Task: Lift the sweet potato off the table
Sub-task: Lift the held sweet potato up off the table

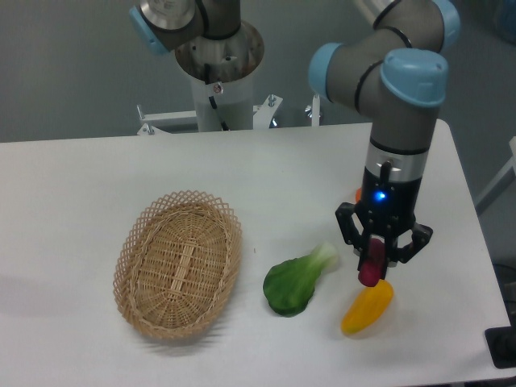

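The sweet potato is a small dark purple-magenta piece, held upright between the fingers of my gripper. The gripper is shut on it at the right side of the white table. The potato's lower end hangs well above the yellow-orange vegetable, clear of the table. Its upper part is hidden by the fingers.
A woven wicker basket lies at the left centre. A green leafy vegetable lies left of the gripper. A bit of an orange fruit shows behind the arm. The table's right edge is close to the gripper.
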`<state>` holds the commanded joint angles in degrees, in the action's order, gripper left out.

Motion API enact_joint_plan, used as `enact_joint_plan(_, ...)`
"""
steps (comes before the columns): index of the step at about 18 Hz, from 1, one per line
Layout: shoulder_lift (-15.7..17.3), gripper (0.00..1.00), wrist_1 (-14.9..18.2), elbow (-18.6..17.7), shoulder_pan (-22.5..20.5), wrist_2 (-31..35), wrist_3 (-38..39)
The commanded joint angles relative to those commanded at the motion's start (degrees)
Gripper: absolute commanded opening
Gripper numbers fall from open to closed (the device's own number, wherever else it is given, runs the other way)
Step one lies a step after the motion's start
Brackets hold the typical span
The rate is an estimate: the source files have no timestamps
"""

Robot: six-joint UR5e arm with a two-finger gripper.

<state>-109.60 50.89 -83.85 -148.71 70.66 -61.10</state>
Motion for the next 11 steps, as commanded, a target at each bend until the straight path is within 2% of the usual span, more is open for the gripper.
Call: enact_joint_plan(11,0.3,0.25,-0.2,0.2,1.3,0.2,2.6)
